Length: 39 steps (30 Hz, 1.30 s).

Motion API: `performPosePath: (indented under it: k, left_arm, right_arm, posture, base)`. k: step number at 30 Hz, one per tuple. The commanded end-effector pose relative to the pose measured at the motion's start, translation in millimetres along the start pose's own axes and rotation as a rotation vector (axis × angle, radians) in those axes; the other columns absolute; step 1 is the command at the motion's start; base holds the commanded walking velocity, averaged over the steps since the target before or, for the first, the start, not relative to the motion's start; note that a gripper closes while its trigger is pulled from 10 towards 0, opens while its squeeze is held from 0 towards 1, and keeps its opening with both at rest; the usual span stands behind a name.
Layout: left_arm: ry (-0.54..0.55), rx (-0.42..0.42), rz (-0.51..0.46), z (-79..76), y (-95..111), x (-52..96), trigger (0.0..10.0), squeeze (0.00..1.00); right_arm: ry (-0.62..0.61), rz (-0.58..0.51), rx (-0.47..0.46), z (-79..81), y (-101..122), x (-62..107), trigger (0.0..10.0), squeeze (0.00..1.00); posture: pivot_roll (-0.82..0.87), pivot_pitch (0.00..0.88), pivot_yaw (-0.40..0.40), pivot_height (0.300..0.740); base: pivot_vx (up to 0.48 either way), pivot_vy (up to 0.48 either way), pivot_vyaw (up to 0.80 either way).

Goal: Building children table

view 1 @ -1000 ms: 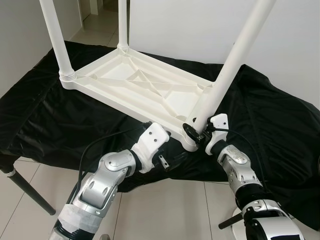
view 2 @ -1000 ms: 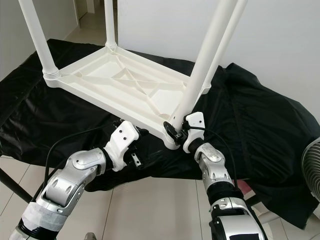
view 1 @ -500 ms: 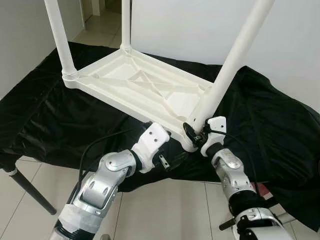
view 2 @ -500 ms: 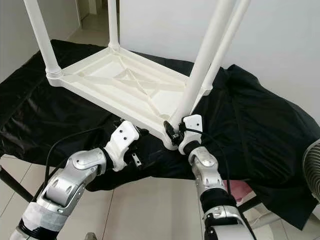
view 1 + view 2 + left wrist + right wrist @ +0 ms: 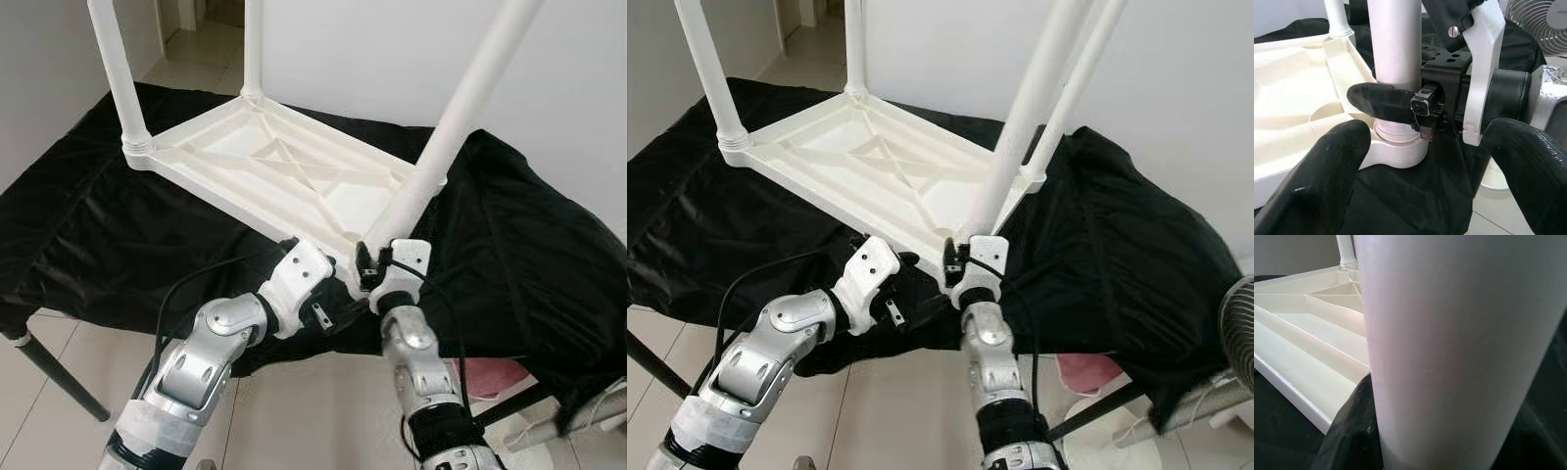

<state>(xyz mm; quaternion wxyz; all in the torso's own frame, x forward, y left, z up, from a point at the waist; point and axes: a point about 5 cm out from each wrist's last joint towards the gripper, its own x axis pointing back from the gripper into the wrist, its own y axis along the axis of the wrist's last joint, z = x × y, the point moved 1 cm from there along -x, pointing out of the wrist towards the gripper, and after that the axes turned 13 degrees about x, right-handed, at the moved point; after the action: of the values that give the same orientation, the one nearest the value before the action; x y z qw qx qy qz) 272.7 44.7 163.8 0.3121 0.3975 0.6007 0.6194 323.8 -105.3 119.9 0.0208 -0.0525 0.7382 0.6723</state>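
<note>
Upturned white tabletop (image 5: 284, 171) lying on a black cloth (image 5: 118, 225), legs pointing up. The right gripper (image 5: 1400, 105) clasps the near leg (image 5: 441, 147) just above its corner socket (image 5: 1396, 152); the left gripper (image 5: 1420, 176) hovers released in front of that socket. To seat the leg well, it likely should be kept in line with the socket and turned evenly, the left gripper steadying the tabletop.

Head stereo pair up high, looking forward-down over upturned table (image 5: 284, 171) on black cloth (image 5: 118, 225), both arms at bottom edge. Left wrist cam low, near, facing corner leg (image 5: 1396, 44) and right gripper (image 5: 1420, 105). Right wrist cam jammed right against same leg
</note>
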Motion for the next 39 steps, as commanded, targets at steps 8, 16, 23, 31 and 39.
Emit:
performPosePath:
  k: [8,16,23,31,39]
  left_arm:
    - [0.036,-0.001,0.001,2.3,0,-2.1,10.0,0.00]
    - [0.042,0.002,-0.001,3.1,1,-1.8,10.0,0.00]
    - [0.046,0.005,-0.008,3.1,1,-2.1,10.0,0.00]
    - [0.047,0.005,-0.005,3.9,1,-2.6,10.0,0.00]
    - [0.049,0.004,-0.004,4.5,2,-1.7,10.0,0.00]
  right_arm:
    - [0.021,0.042,0.002,-6.0,-8,7.7,10.0,0.67]
    - [0.082,0.028,0.019,-15.6,-6,10.2,10.0,1.00]
    - [0.191,-0.006,0.054,-21.6,-2,9.2,10.0,0.00]
    - [0.389,-0.056,0.157,-32.6,5,-0.6,10.0,0.00]
    - [0.560,-0.055,0.223,-40.3,8,-11.6,10.0,0.00]
  posture:
    - [0.06,0.032,-0.105,0.740]
    - [0.06,0.035,-0.109,0.740]
    - [0.05,0.038,-0.112,0.740]
    - [0.05,0.042,-0.108,0.740]
    - [0.05,0.048,-0.106,0.740]
  base:
    - [0.000,0.000,0.00]
    - [0.000,0.000,0.00]
    - [0.000,0.000,0.00]
    - [0.000,0.000,0.00]
    - [0.000,0.000,0.00]
